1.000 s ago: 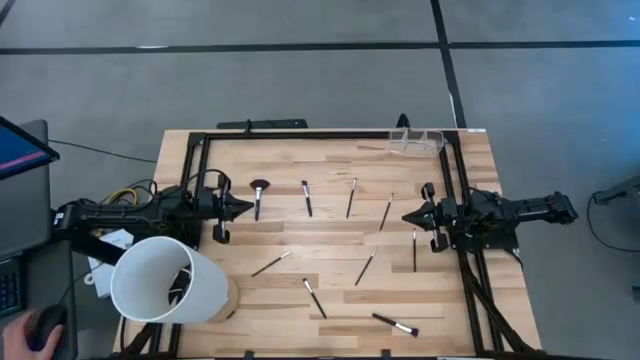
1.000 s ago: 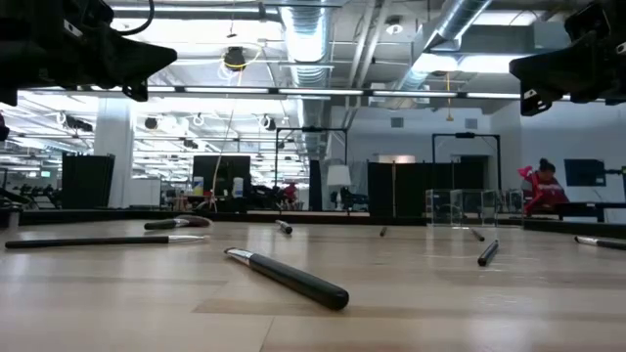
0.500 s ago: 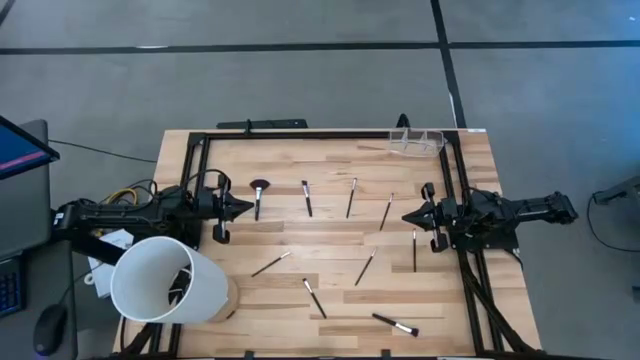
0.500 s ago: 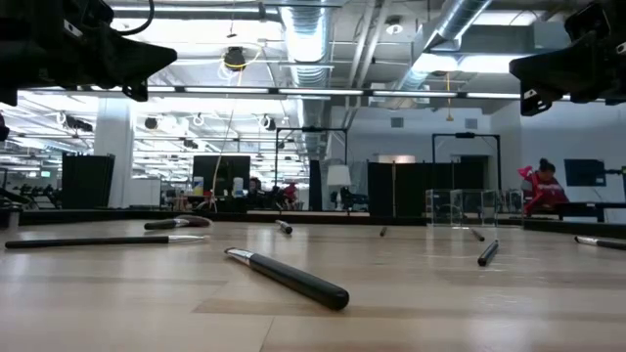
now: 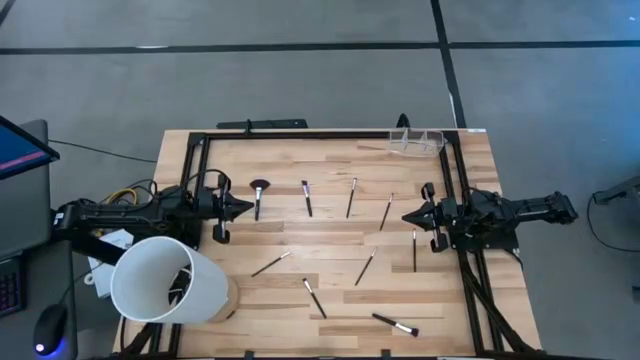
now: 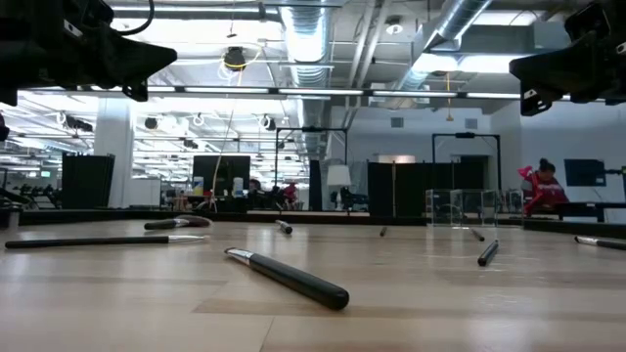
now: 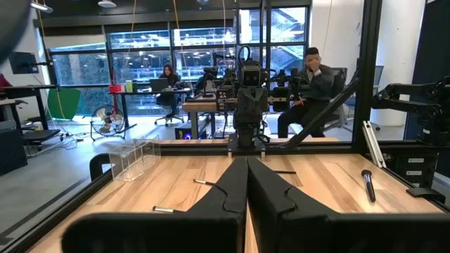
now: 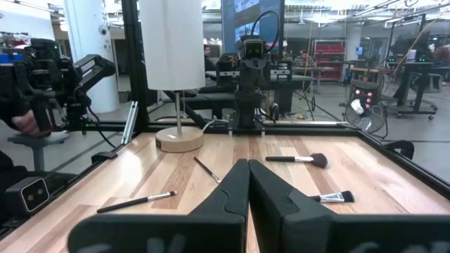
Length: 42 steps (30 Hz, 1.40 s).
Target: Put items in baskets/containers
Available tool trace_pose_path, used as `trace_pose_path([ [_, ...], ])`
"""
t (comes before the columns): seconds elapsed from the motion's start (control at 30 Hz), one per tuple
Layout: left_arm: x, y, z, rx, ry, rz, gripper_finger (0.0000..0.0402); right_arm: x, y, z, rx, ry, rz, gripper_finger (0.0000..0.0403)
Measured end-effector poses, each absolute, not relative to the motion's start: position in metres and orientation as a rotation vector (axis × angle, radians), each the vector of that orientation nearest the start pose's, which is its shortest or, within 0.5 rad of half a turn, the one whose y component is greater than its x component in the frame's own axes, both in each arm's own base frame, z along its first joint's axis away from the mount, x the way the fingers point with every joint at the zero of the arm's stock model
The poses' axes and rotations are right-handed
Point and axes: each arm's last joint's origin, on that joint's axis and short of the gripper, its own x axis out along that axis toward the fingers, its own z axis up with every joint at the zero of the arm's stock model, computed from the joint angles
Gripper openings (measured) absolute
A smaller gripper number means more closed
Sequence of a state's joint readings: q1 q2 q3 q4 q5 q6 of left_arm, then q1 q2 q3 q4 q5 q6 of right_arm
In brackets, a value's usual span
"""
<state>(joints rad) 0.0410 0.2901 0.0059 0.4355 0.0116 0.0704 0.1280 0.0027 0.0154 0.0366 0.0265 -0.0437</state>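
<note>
The makeup brushes [image 5: 350, 235] lie spread over the middle of the wooden surface [image 5: 330, 165], between the two tools and touching neither. The fan brush [image 5: 259, 195] lies just beside the left tool [image 5: 246, 208], its wide head toward the top of the frame and its handle running down. Three more brushes stand nearly up and down in a row to its right, each a little tilted. One short brush [image 5: 414, 250] lies straight up and down just below the right tool [image 5: 406, 216]. Lower in the frame four brushes lie slanted, and the lowest one [image 5: 396, 324] points its pale tip to the right. The clear holder [image 5: 416, 141] sits at the upper right of the surface, well apart from all the brushes. Both tools are closed tight with their tips together and hold nothing. They point at each other from the left and right edges. A lamp with a big white shade stands at the lower left. Nothing on the surface has moved since the earlier frame; only the person's hand that was on the mouse [image 5: 47, 328] at the lower left corner has gone
</note>
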Motion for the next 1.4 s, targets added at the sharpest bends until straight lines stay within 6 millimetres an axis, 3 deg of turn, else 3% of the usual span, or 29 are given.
trace_pose_path([
  [1.13,0.1144,0.0044,0.1833,0.074,-0.158,0.035,0.0006,0.096,0.011,0.1742,-0.043,-0.072,0.078,0.0],
  [1.4,0.1137,0.0043,0.1873,-0.005,-0.202,0.029,0.0006,0.0957,0.0109,0.1777,0.066,-0.104,0.082,0.0],
])
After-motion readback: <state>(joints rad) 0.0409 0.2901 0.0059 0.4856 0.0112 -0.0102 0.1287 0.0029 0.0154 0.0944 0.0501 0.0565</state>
